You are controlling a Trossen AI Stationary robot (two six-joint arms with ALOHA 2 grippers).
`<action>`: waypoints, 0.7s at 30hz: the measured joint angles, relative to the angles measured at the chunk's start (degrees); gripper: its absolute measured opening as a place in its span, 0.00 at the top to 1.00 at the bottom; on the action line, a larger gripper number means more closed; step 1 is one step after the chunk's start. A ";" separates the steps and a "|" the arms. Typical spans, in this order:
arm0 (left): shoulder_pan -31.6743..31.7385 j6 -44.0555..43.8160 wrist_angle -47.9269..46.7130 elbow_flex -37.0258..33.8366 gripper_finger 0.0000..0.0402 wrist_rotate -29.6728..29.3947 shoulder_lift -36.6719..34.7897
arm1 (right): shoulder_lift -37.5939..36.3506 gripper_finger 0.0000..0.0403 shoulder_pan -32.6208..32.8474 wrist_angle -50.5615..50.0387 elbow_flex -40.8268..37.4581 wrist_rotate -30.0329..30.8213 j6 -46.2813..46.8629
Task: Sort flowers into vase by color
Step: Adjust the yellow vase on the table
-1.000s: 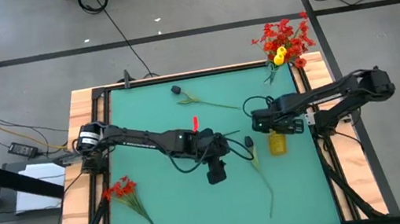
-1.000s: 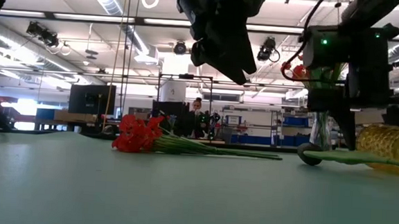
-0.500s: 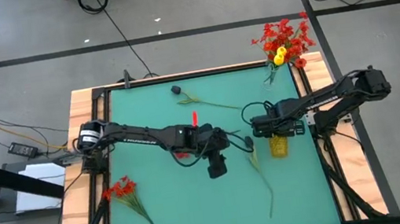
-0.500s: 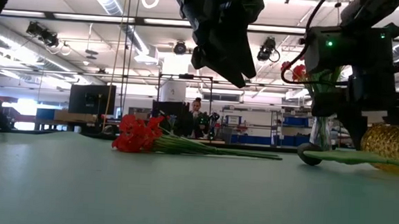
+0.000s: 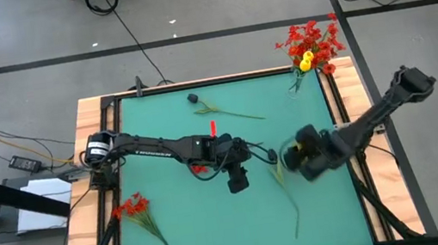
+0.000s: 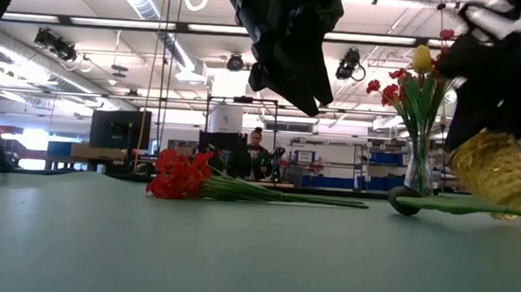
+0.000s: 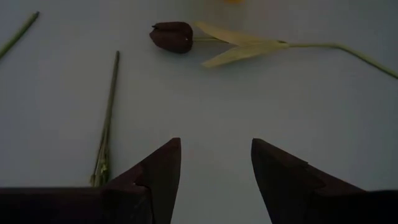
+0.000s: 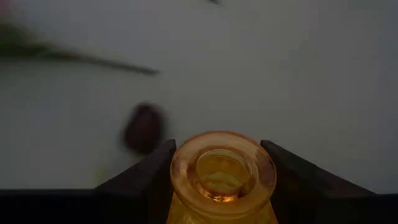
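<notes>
We take the dark-headed flower (image 5: 277, 175) lying on the green table (image 5: 183, 232) as our landmark: its head (image 7: 172, 37) rests just ahead of the left gripper (image 7: 214, 163), whose fingers (image 7: 160, 169) stand spread over bare mat with nothing between them. Just beside that flower on its right, the right gripper (image 8: 216, 163) has its fingers pinched on the neck of the yellow vase (image 8: 222, 177); in the low view the vase (image 6: 499, 170) looks tilted, and its mouth shows nothing inside. Near the left gripper, on the side away from the dark flower, lies a thin green stem (image 7: 107, 124), and a red bit (image 5: 213, 130) shows by that arm. Well beyond the landmark, toward the table's far right corner, a clear vase (image 6: 418, 169) stands upright holding red blooms (image 5: 311, 39) and two yellow flowers (image 5: 306, 61). A second dark-headed flower (image 5: 217, 108) lies near the far edge, and a red bunch (image 5: 137, 211) lies well apart toward the near left corner. We judge the step in hand to be positioning the yellow vase for a flower; the next move calls for the left gripper to reach forward and close on the dark flower's stem while the vase is held steady.
</notes>
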 joint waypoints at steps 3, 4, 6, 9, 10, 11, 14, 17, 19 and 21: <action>0.00 0.00 0.00 0.00 0.50 -0.17 0.00 | 0.32 0.44 7.60 2.01 0.05 5.45 -4.54; 0.00 0.00 0.00 0.00 0.50 -0.17 0.00 | 0.67 0.44 9.90 2.59 0.04 6.40 -4.84; 0.00 -0.36 0.00 0.00 0.50 -0.17 0.02 | 1.37 0.45 14.45 4.91 -0.35 7.73 -5.13; 0.00 -2.30 -0.06 0.00 0.50 -0.19 0.02 | 3.07 0.45 21.05 8.81 -1.63 9.90 -5.30; 0.00 -3.02 -0.06 0.00 0.50 -0.19 0.02 | 3.91 0.45 23.16 10.38 -2.14 11.10 -5.02; 0.00 -3.56 -0.07 0.00 0.50 -0.20 0.02 | 4.82 0.44 25.05 11.98 -2.64 12.31 -4.88; 0.00 -5.42 -0.04 0.00 0.50 -0.59 0.02 | 7.74 0.43 29.70 17.66 -4.21 16.68 -6.01; -0.21 -6.91 -0.01 0.00 0.50 -2.62 0.02 | 10.60 0.43 33.12 22.56 -5.53 20.67 -9.69; -0.22 -7.67 0.16 0.00 0.50 -3.19 0.02 | 12.30 0.44 35.28 24.13 -5.72 23.64 -12.34; -0.22 -8.31 0.17 0.00 0.50 -3.22 0.02 | 13.80 0.43 37.62 24.59 -5.78 26.66 -13.59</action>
